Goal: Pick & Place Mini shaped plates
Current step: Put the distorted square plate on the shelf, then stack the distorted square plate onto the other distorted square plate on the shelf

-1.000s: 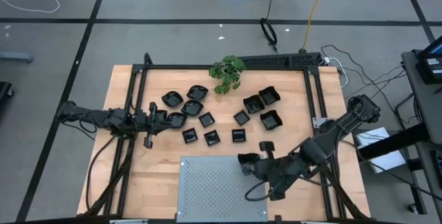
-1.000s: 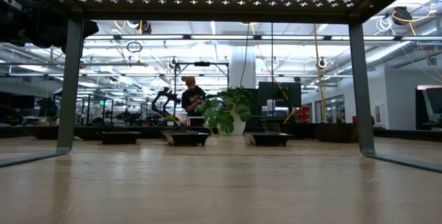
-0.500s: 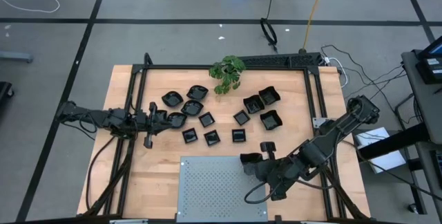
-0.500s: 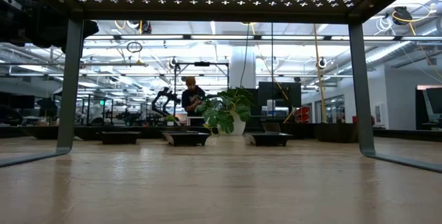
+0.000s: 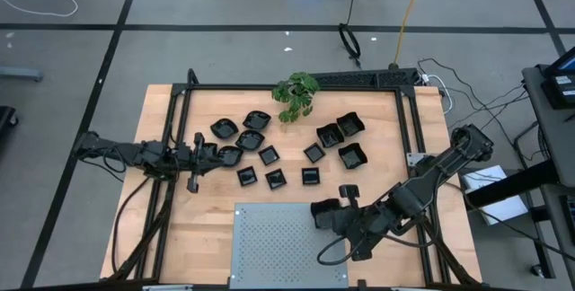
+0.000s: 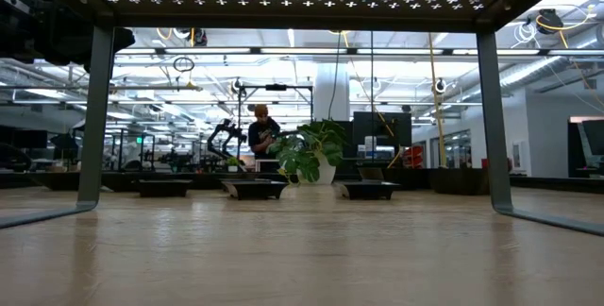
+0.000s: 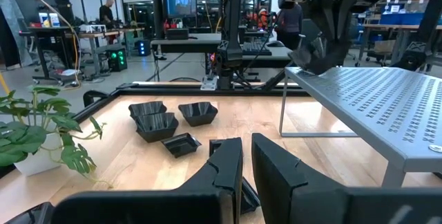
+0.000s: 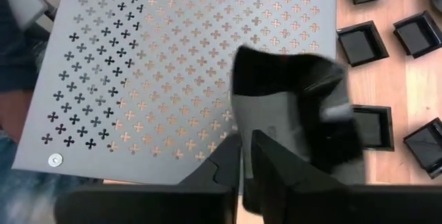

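Note:
Several small glossy black mini shaped plates [image 5: 268, 155] lie flat on the wooden table, spread between my two arms; the low view shows three of them [image 6: 253, 189] resting on their bases. My right gripper [image 8: 246, 158] is over the grey perforated panel [image 5: 287, 242], near its far right corner, shut on one black plate [image 5: 321, 208]. My left gripper [image 7: 246, 172] is level at the table's left. It is shut with nothing between its fingers, just beside the leftmost plates [image 5: 229, 156]. My right gripper pinches the plate's near wall [image 8: 252, 124] between its two fingers, which slant down from the table's near right. The plate sits tilted past the fingertips above the panel [image 8: 173, 65] and looks blurred. Whether it touches the panel I cannot tell.
A green leafy plant [image 5: 296, 95] in a white pot stands at the table's far edge. A black frame [image 5: 296, 86] runs around the table. The panel is a raised shelf on thin legs [image 6: 94, 117], with free wood beneath. Bare table lies near left of the panel.

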